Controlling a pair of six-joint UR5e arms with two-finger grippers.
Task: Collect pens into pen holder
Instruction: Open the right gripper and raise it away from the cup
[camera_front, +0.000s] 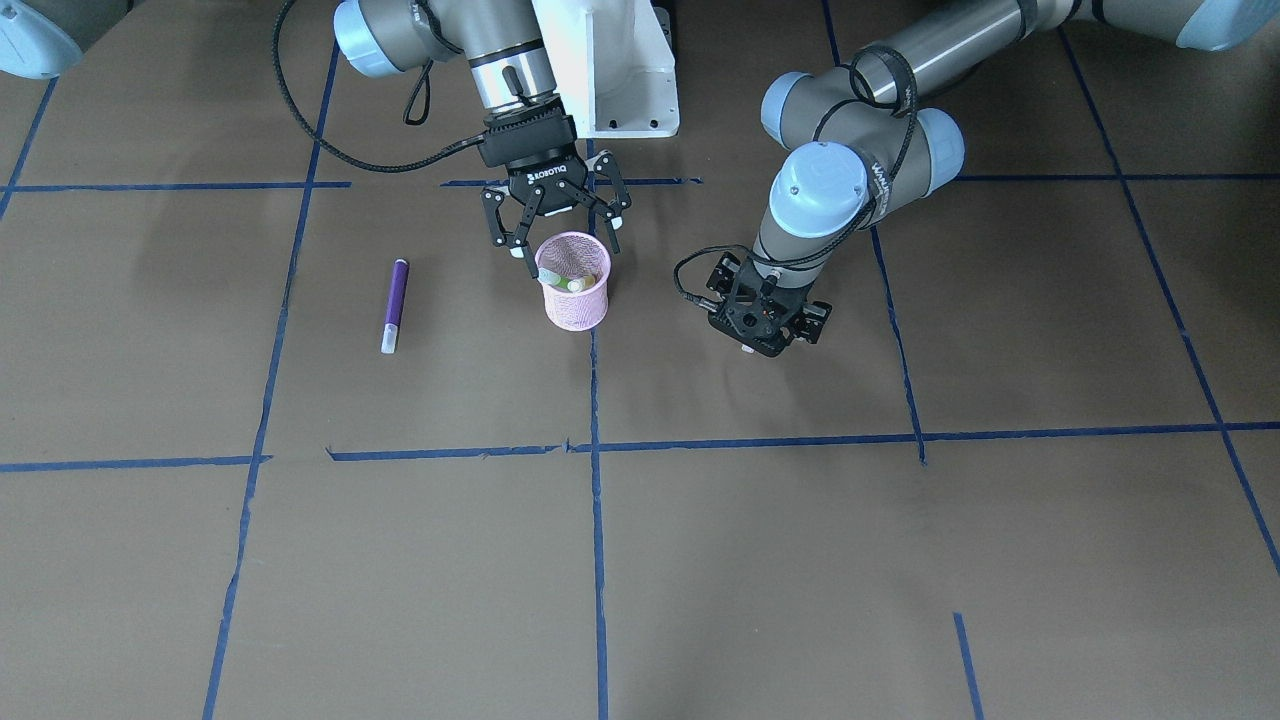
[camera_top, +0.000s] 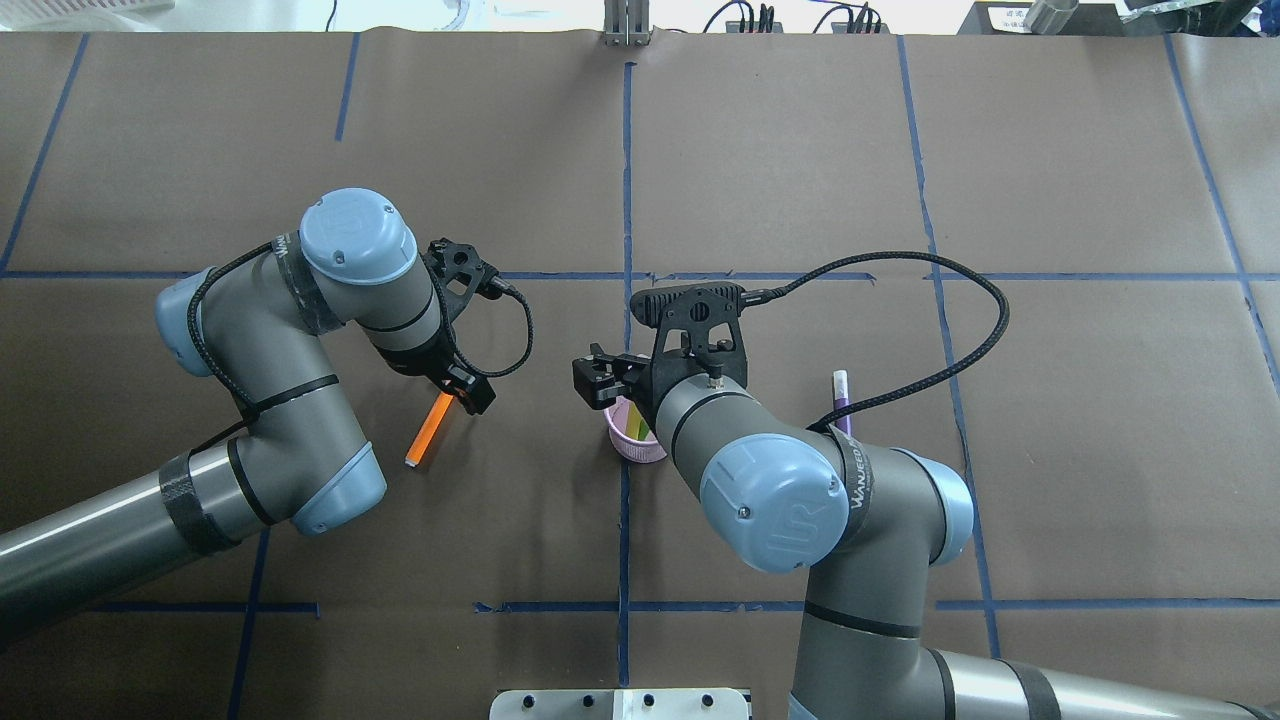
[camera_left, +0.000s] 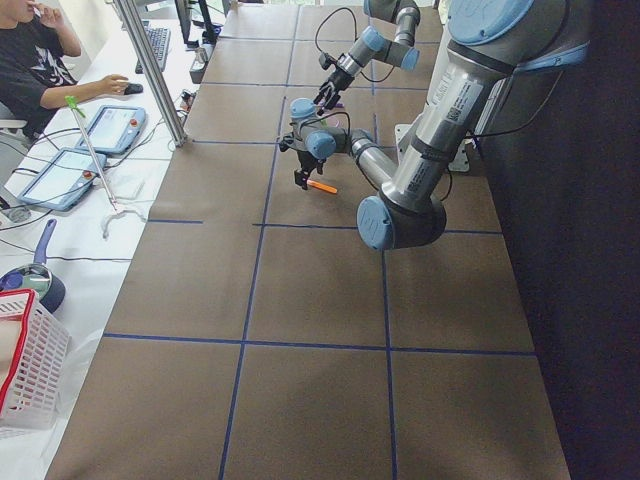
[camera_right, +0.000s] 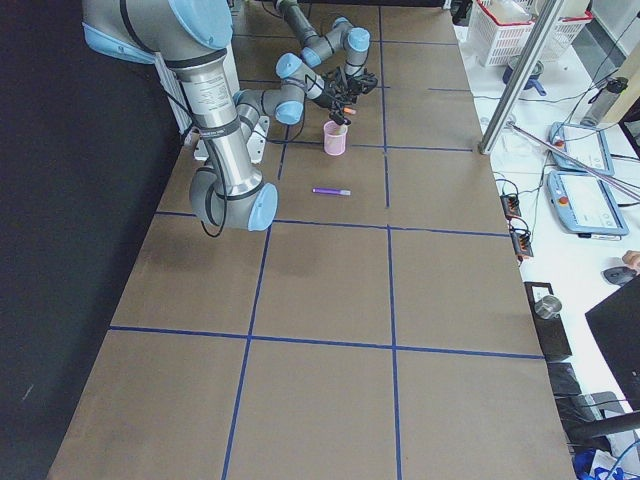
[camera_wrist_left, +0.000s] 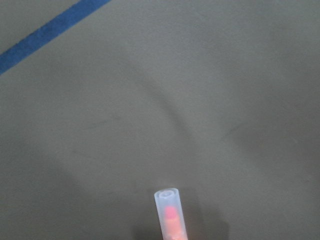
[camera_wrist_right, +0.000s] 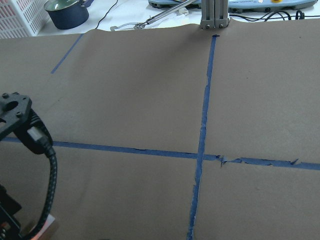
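The fingers of the left gripper (camera_top: 468, 390) are standing open at the far end of the orange pen, its pale cap end pointing toward the robot's side; whether that end is touching the table I cannot tell. The fingers of the right gripper (camera_front: 566, 236) are standing spread apart, one on each side of the mouth of the pen holder (camera_front: 577, 305), gripping nothing. Four pens are showing in all. The orange one is by the left gripper, and the green and yellow pens are leaning inside the one pink mesh holder. The purple pen (camera_front: 394, 300) is lying flat on the brown paper, well apart from the holder on the robot's right, with its pale cap pointing away from the robot. Blue tape lines (camera_front: 597, 560) are crossing the table, and the holder is standing just beside one of them. An operator (camera_left: 30, 50) is sitting past the table's far edge, with a white basket (camera_left: 25, 370) nearby. In the overhead view the right arm's wrist is covering most of the holder and part of the purple pen. In the front-facing view the left wrist's camera mount is hiding the left fingers and the orange pen.
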